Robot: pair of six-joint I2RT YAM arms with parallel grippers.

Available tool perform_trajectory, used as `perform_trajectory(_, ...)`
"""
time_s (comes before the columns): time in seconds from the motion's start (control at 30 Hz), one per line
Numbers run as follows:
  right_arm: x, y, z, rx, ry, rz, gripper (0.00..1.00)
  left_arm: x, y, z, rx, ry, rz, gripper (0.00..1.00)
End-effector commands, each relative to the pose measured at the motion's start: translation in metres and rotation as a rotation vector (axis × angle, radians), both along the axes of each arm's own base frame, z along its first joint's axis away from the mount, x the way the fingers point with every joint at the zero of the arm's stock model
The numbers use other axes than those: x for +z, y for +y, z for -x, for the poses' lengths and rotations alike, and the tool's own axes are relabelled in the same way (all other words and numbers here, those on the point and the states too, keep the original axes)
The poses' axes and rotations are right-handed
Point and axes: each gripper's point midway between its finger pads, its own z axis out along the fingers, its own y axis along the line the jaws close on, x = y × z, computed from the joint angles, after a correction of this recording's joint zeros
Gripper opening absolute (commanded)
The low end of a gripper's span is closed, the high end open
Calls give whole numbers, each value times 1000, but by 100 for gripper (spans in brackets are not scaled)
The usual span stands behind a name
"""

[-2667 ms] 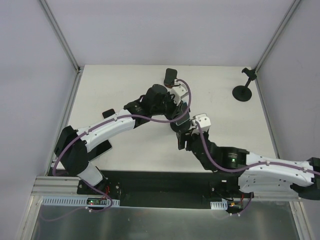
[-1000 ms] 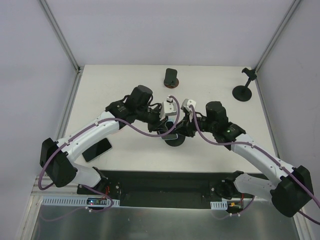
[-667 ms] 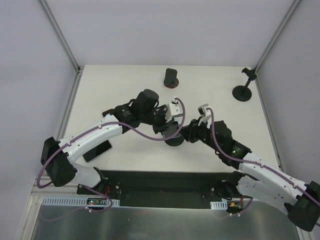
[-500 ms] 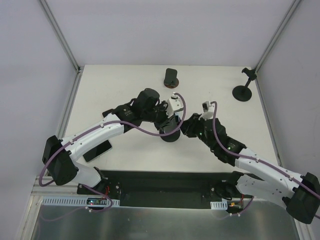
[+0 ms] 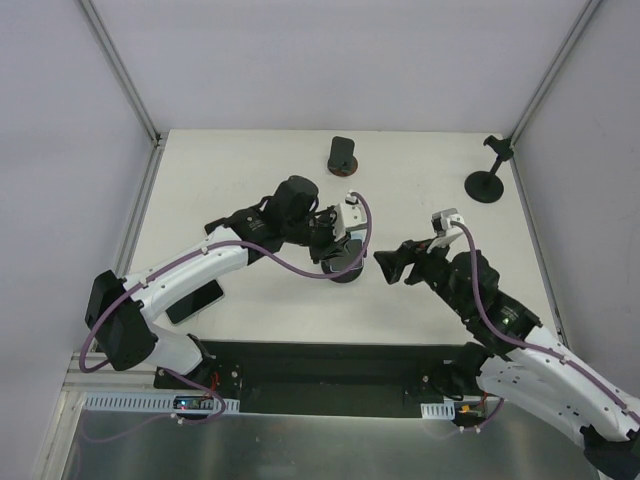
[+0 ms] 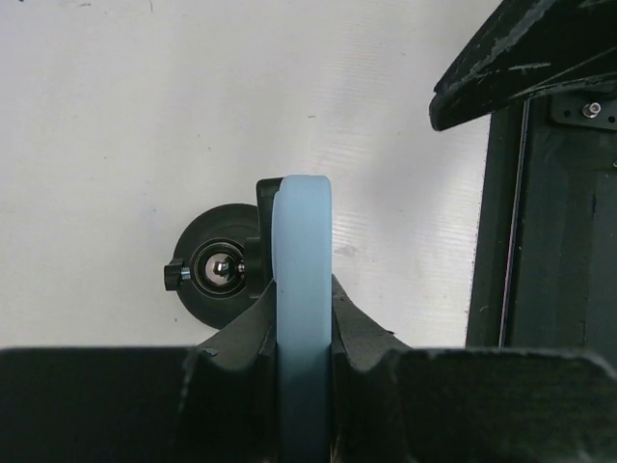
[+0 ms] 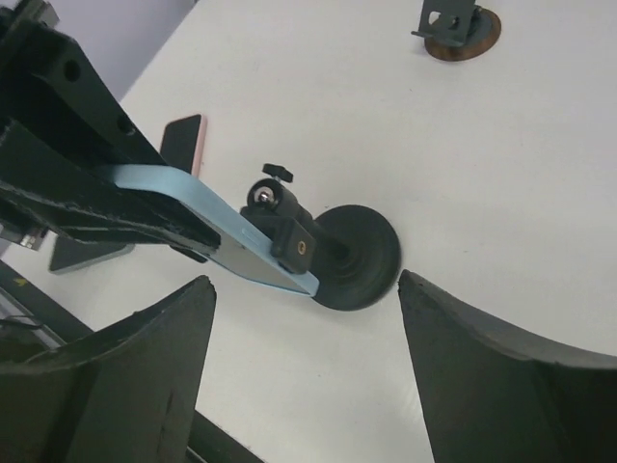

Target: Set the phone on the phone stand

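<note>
My left gripper (image 6: 304, 301) is shut on a light blue phone (image 6: 303, 241), held on edge. The phone's far end sits against the clamp (image 7: 292, 237) of a black phone stand with a round base (image 7: 359, 257). That base also shows in the left wrist view (image 6: 207, 280) and in the top view (image 5: 348, 272), just under my left gripper (image 5: 337, 248). My right gripper (image 7: 304, 323) is open and empty, a little to the near right of the stand, apart from it. In the top view it (image 5: 398, 268) is right of the stand.
A second stand (image 5: 342, 155) is at the back middle and a third, thin stand (image 5: 487, 178) at the back right. Another phone (image 5: 195, 300) lies flat near the left arm's base; in the right wrist view it (image 7: 183, 143) looks black.
My right gripper has opened a little wider and drawn back to the right. My left gripper stays at the stand with the phone.
</note>
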Motion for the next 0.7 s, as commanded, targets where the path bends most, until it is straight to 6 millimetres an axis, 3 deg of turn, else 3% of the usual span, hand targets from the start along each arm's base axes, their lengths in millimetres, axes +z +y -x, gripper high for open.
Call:
perform_trajectory(0.0, -5, -10, 6, 41, 12, 134, 80, 2, 2, -2, 17, 76, -11, 0)
perform_trajectory(0.1, -7, -3, 8, 86, 34, 156, 81, 0, 1, -20, 97, 71, -34, 9)
perform_trajectory(0.13, -11, 0, 8, 97, 48, 170, 81, 2, 1, -24, 113, 64, -35, 19)
perform_trajectory(0.23, -14, 11, 8, 141, 71, 185, 82, 7, 4, -37, 187, 48, -37, 36)
perform_trajectory(0.27, -11, 13, 9, 157, 72, 185, 82, 9, 5, -38, 207, 56, -26, 51)
perform_trajectory(0.33, -13, 17, 8, 167, 83, 195, 85, 21, 8, -41, 225, 42, 14, 61)
perform_trajectory(0.37, -12, 19, 8, 170, 86, 196, 93, 27, 10, -40, 240, 43, 33, 72)
perform_trajectory(0.4, -8, 19, 6, 168, 81, 193, 99, 43, 14, -41, 253, 19, 74, 78)
perform_trajectory(0.47, -7, 24, 7, 173, 85, 208, 100, 55, 22, -39, 281, 10, 115, 91)
perform_trajectory(0.5, 1, 26, 5, 165, 71, 204, 97, 75, 30, -34, 291, -21, 163, 95)
perform_trajectory(0.57, 1, 32, 3, 162, 53, 254, 97, 91, 43, -38, 347, -54, 228, 97)
perform_trajectory(0.6, 4, 34, 1, 152, 48, 266, 97, 112, 53, -32, 365, -96, 284, 99)
perform_trajectory(0.67, 11, 44, -2, 151, 36, 294, 97, 123, 72, -44, 492, -162, 330, 99)
